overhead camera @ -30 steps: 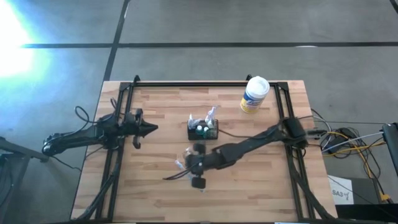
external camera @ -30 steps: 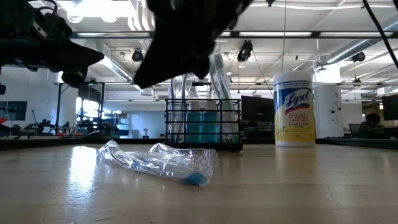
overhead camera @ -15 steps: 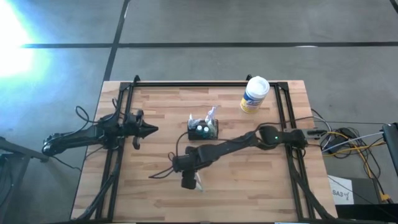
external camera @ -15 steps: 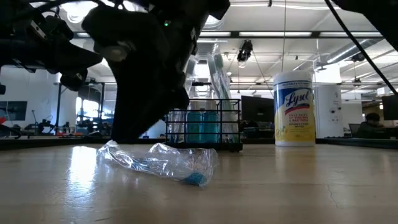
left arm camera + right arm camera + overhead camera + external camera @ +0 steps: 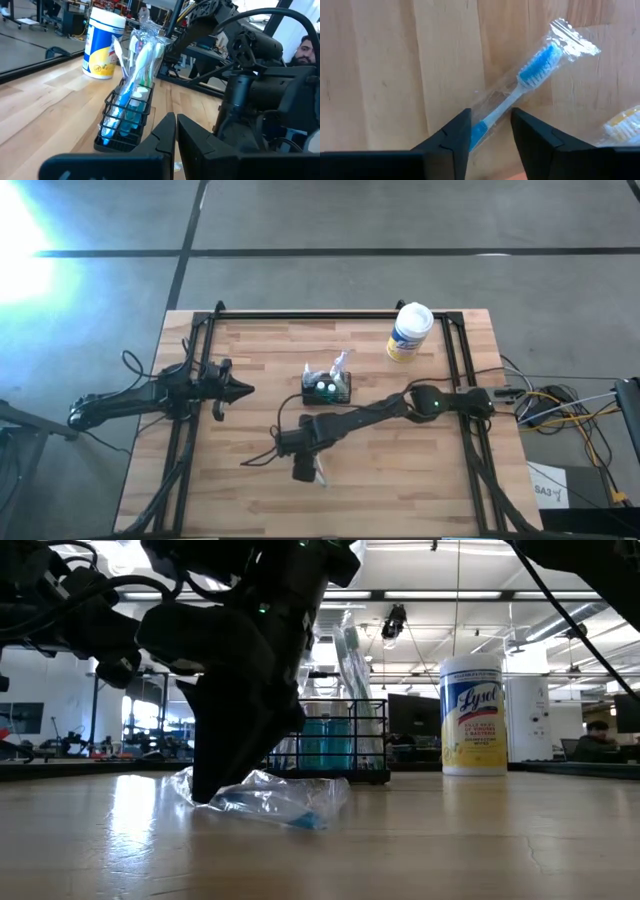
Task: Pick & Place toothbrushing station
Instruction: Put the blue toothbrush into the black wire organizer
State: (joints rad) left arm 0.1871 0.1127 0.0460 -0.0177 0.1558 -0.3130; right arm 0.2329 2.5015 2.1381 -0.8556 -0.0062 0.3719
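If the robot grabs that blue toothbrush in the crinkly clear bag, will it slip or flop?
Probably a bit slippery: the blue toothbrush lies in a loose clear wrapper. The handle looks stiff, so only the wrapper should flop. The open right gripper straddles its handle.

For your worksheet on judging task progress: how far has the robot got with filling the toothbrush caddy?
Done: the caddy already holds wrapped brushes. In hand: the right gripper, fingers open, straddles a blue wrapped toothbrush flat on the table, not yet gripped. Left: grasp, lift, place; another brush with yellow bristles waits. The left gripper idles.
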